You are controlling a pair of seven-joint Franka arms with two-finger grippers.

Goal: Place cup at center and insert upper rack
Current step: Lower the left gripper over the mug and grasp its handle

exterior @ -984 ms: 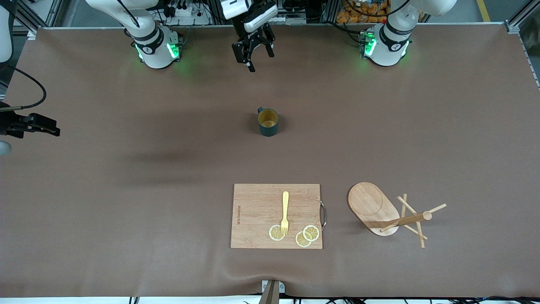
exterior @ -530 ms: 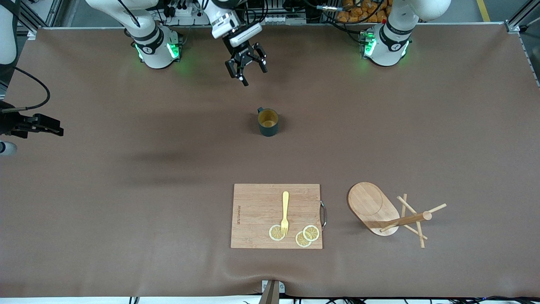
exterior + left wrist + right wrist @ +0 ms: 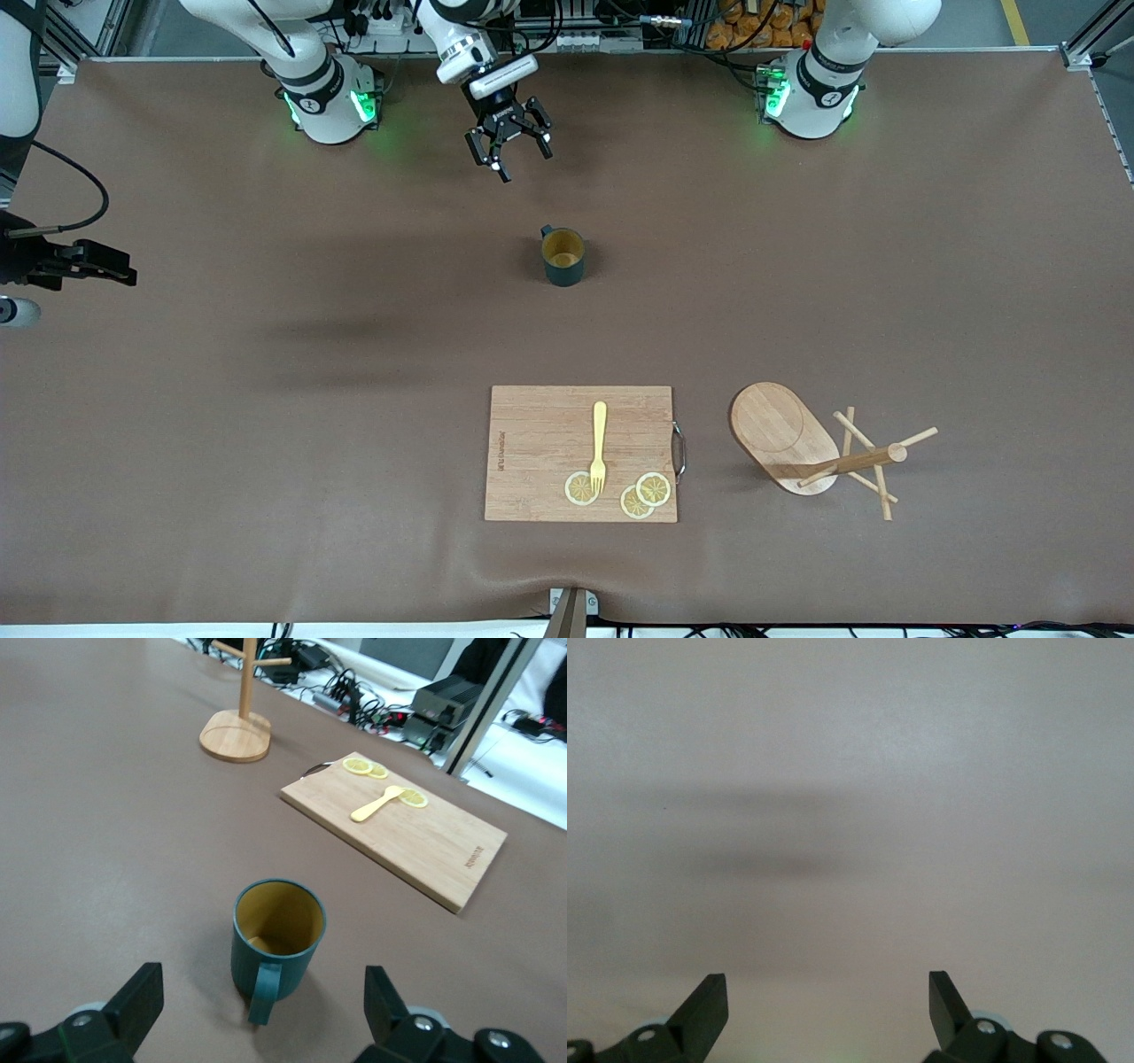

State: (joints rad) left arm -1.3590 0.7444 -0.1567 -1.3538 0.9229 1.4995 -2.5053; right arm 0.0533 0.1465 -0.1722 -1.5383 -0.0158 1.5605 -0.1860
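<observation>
The cup [image 3: 563, 257], a dark teal ribbed mug with a tan inside, stands upright near the middle of the table. Its handle [image 3: 263, 992] points toward the robots' bases. My left gripper [image 3: 512, 158] hangs open over the bare table between the two bases, aimed at the cup [image 3: 276, 943] and apart from it. The upper rack [image 3: 797, 443], a light wooden mug tree with an oval base, stands upright [image 3: 239, 722] near the front camera, toward the left arm's end. My right gripper [image 3: 115, 268] waits open over the right arm's end of the table, and in the right wrist view the right gripper [image 3: 827, 988] holds nothing.
A wooden cutting board [image 3: 580, 452] lies beside the rack, nearer the front camera than the cup. On it lie a yellow fork [image 3: 599, 446] and three lemon slices [image 3: 638, 496]. The brown table mat [image 3: 266, 399] covers the whole surface.
My left gripper has come down and forward toward the cup, shifting slightly toward the right arm's end. The cup, rack and right gripper have hardly moved.
</observation>
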